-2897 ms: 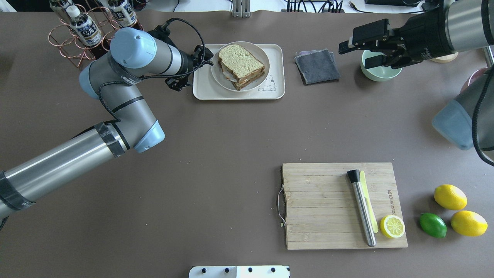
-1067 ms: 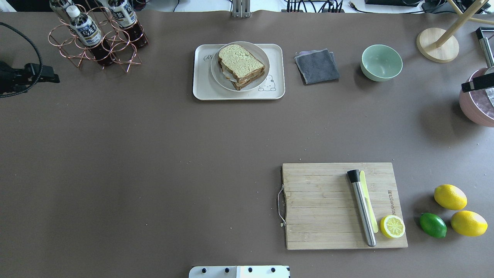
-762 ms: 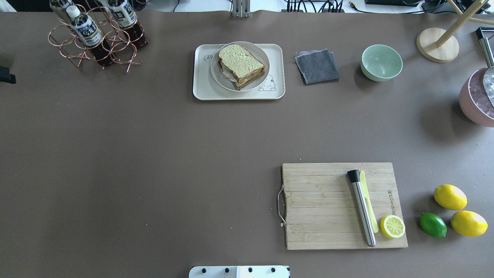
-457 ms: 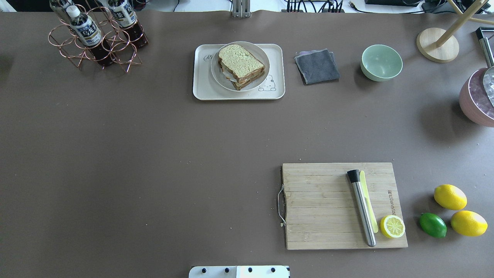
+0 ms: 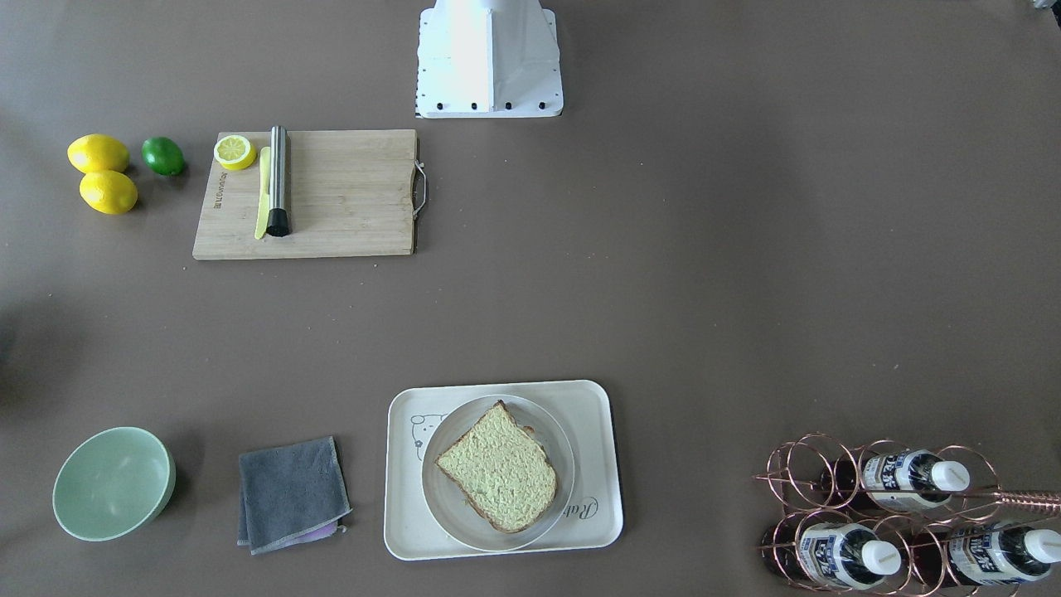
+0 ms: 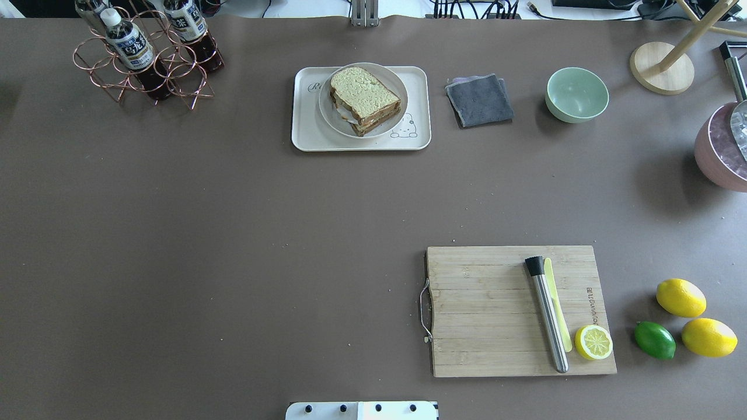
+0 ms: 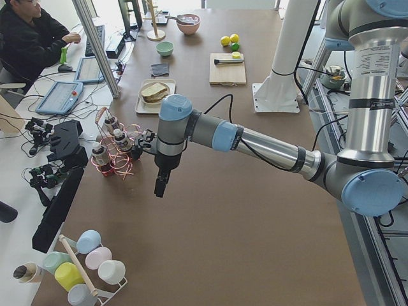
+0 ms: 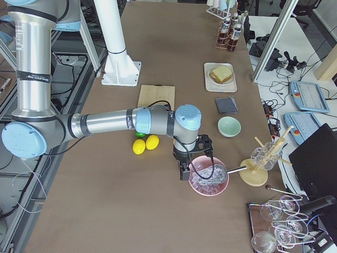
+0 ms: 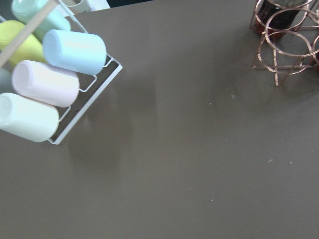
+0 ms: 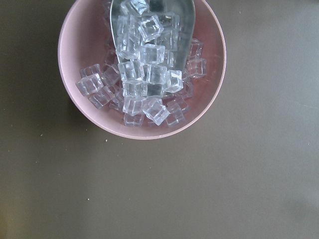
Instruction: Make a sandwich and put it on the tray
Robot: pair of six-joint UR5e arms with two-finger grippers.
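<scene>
The sandwich, with pale greenish crumb on top and white egg showing at its side, lies on a round plate that sits on the cream tray at the table's far middle. It also shows in the front-facing view. Neither gripper is near it. My left gripper hangs over bare table past the bottle rack. My right gripper hangs beside the pink ice bowl. I cannot tell whether either is open or shut.
A wooden cutting board holds a steel muddler and a lemon half. Two lemons and a lime lie to its right. There are also a grey cloth, a green bowl, a bottle rack, a pink ice bowl and a cup rack.
Both arms have pulled away from the tray area and left the overhead view, the left to the left and the right to the right. The sandwich, plate and tray have not moved.
</scene>
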